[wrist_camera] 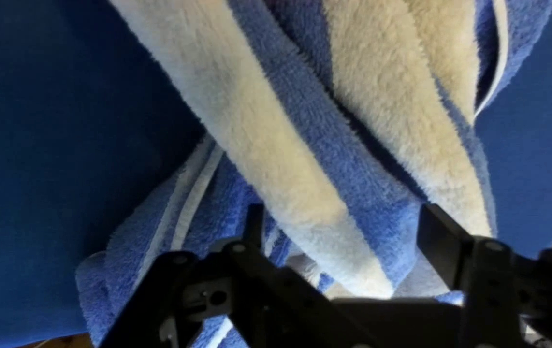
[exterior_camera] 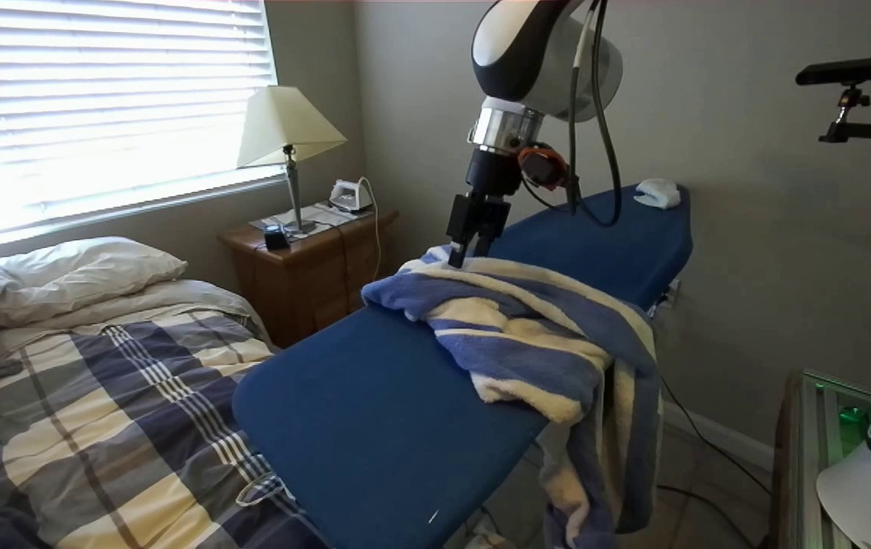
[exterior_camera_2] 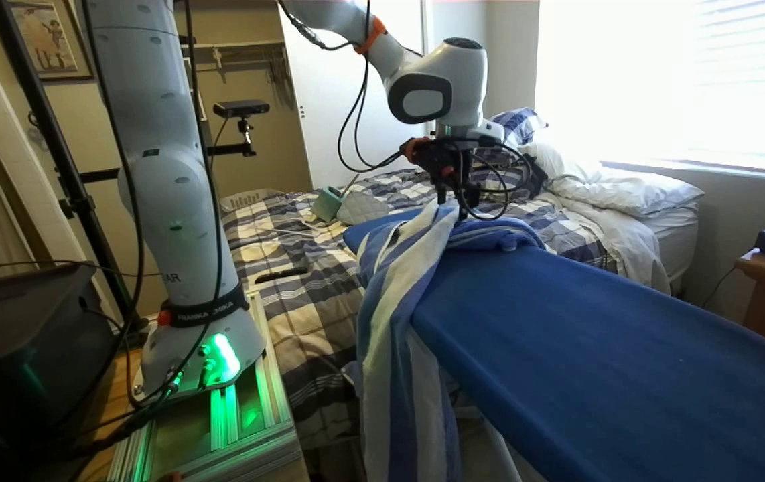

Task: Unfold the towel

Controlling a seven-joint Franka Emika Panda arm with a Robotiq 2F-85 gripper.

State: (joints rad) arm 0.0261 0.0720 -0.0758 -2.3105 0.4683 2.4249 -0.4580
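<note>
The towel (exterior_camera: 515, 364), blue with cream stripes, lies bunched and folded across the blue board (exterior_camera: 382, 435). Part of it hangs over the board's edge toward the floor, as the towel (exterior_camera_2: 399, 281) shows in an exterior view. My gripper (exterior_camera: 469, 256) points down at the upper part of the bundle, with its fingertips at the cloth. In the wrist view, the gripper (wrist_camera: 342, 224) has its jaws wide apart on either side of a raised striped fold of the towel (wrist_camera: 276, 159). Neither finger clearly presses on that fold. The towel's underlying layers are hidden.
Beside the board is a bed with a plaid cover (exterior_camera: 168, 396). A nightstand (exterior_camera: 298, 282) carries a lamp (exterior_camera: 288, 126) and an iron (exterior_camera: 349, 196). At the board's far end rests a small white cloth (exterior_camera: 658, 193). Cables hang around the wrist.
</note>
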